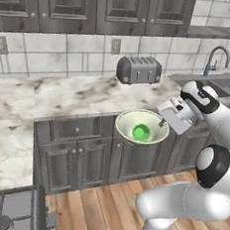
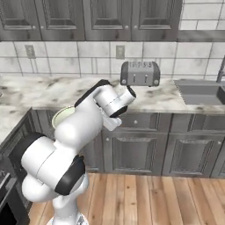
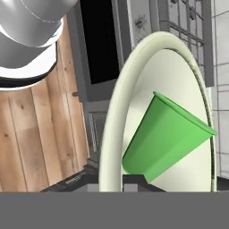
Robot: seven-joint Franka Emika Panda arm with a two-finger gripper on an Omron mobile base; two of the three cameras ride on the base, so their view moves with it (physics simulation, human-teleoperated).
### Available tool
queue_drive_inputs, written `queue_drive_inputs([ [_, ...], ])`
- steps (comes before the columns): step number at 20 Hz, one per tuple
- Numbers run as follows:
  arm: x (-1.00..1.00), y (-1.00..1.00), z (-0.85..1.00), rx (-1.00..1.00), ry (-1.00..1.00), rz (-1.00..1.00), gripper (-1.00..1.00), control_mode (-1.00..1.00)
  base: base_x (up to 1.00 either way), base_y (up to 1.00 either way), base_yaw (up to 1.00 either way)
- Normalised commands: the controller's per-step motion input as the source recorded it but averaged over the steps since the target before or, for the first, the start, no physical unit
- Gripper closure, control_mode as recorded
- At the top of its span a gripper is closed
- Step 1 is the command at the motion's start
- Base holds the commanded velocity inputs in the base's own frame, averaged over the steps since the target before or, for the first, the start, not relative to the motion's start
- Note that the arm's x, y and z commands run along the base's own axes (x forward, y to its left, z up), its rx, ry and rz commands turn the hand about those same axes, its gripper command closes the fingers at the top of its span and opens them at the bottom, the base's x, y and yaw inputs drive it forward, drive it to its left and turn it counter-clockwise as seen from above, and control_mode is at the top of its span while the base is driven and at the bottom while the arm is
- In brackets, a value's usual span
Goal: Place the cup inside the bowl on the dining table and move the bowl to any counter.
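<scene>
Pinching the rim of the bowl [image 1: 142, 126], the gripper [image 1: 162, 123] carries it in the air before the dark cabinets [image 1: 78, 153], just off the counter [image 1: 79, 96] edge. Beyond the clenched jaws, the cup [image 1: 141, 132] leans tipped over inside the bowl.

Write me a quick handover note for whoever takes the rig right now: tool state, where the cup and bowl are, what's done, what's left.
Tool: shut on the rim of the bowl, holding it in the air in front of the dark cabinets, just off the front edge of the counter.
Cup: inside the bowl, tipped over.
Done: cup is in the bowl, and the bowl is lifted and carried to the counter side.
Left: bring the bowl over the counter, set it down, for instance left of the toaster, then open the tool and back away.
</scene>
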Motion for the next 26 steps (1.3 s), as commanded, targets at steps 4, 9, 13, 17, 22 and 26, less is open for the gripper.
queue_drive_inputs([
  [4,0.0,0.0,0.0,0.0,0.0,0.0,1.0,1.0,1.0,0.31,-0.01],
  [9,0.0,0.0,0.0,0.0,0.0,0.0,1.0,1.0,0.97,0.0,0.01],
  [13,0.0,0.0,0.0,0.0,0.0,0.0,1.0,1.0,0.44,0.0,0.0],
  [17,0.0,0.0,0.0,0.0,0.0,0.0,1.0,1.0,0.0,0.0,0.0],
  [22,0.0,0.0,0.0,0.0,0.0,0.0,1.0,1.0,0.0,0.0,0.0],
  [26,0.0,0.0,0.0,0.0,0.0,0.0,1.0,1.0,0.0,0.0,0.0],
])
